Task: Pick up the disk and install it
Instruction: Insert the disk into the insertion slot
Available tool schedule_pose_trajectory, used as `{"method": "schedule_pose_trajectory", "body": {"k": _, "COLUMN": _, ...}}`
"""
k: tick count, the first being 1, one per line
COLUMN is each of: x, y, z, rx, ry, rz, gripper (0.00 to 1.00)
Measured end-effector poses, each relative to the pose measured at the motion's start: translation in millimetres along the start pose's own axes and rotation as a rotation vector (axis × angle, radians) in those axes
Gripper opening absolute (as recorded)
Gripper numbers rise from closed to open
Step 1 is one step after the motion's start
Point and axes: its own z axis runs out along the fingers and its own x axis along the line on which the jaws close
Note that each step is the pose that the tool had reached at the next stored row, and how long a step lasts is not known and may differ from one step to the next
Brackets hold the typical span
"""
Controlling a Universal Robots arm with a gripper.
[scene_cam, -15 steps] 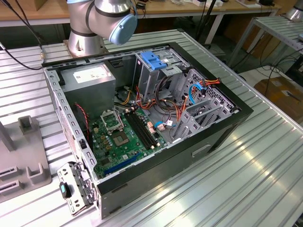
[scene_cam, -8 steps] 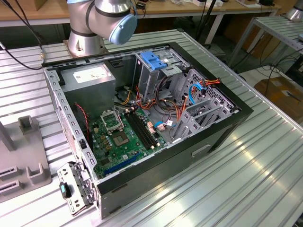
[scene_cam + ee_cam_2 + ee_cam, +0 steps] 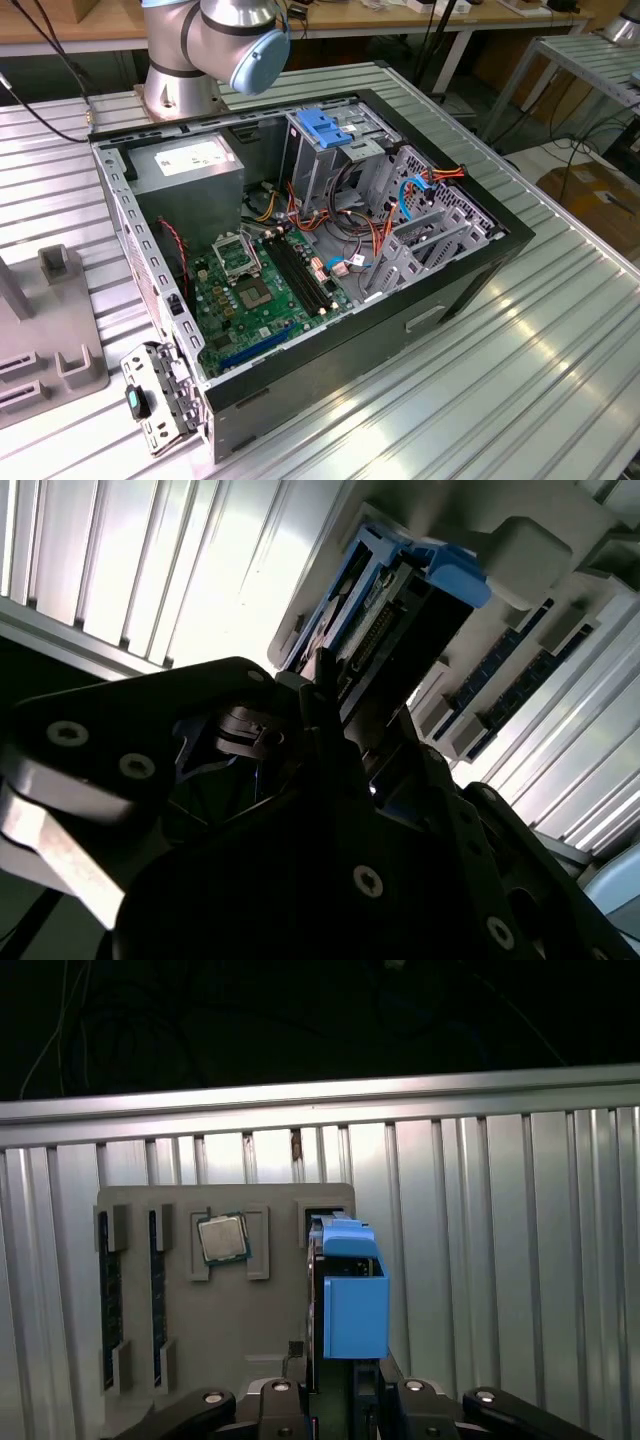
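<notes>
In the first wrist view the disk [image 3: 348,1295] stands on edge between my fingers, its bright blue rail facing the camera. My gripper [image 3: 345,1385] is shut on the disk, one finger on each flat side. The disk's far end sits over a dark slot of the grey holder block [image 3: 275,1305]. The second wrist view has the disk [image 3: 395,615] edge-on, with its connector row and blue rails, just beyond my dark fingers [image 3: 322,685].
The holder block also carries a processor chip [image 3: 222,1238] and memory sticks [image 3: 108,1300]. In the exterior view the open computer case [image 3: 300,230] lies on the ribbed metal table [image 3: 520,380], with a blue latch piece [image 3: 325,125] on its drive cage and the power-supply box [image 3: 190,165] beside it.
</notes>
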Motion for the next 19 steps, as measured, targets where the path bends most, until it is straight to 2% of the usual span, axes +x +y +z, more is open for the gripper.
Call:
{"method": "schedule_pose_trajectory", "body": {"k": 2, "x": -0.2, "y": -0.2, "z": -6.7, "rx": 0.0001, "ry": -0.0001, "rz": 0.000, "gripper": 0.35}}
{"method": "schedule_pose_trajectory", "body": {"k": 3, "x": -0.5, "y": -0.4, "z": -16.4, "rx": 0.0001, "ry": 0.0000, "rz": 0.000, "gripper": 0.35}}
{"method": "schedule_pose_trajectory", "body": {"k": 4, "x": -0.7, "y": -0.5, "z": -21.6, "rx": 0.0000, "ry": 0.0000, "rz": 0.000, "gripper": 0.35}}
{"method": "schedule_pose_trajectory", "body": {"k": 9, "x": -1.2, "y": -0.9, "z": -38.0, "rx": 0.0000, "ry": 0.0000, "rz": 0.000, "gripper": 0.35}}
{"method": "schedule_pose_trajectory", "body": {"k": 15, "x": -1.5, "y": -1.2, "z": -49.2, "rx": 0.0001, "ry": -0.0001, "rz": 0.000, "gripper": 0.35}}
{"method": "schedule_pose_trajectory", "body": {"k": 19, "x": -1.7, "y": -1.3, "z": -53.5, "rx": 0.0002, "ry": -0.0001, "rz": 0.000, "gripper": 0.35}}
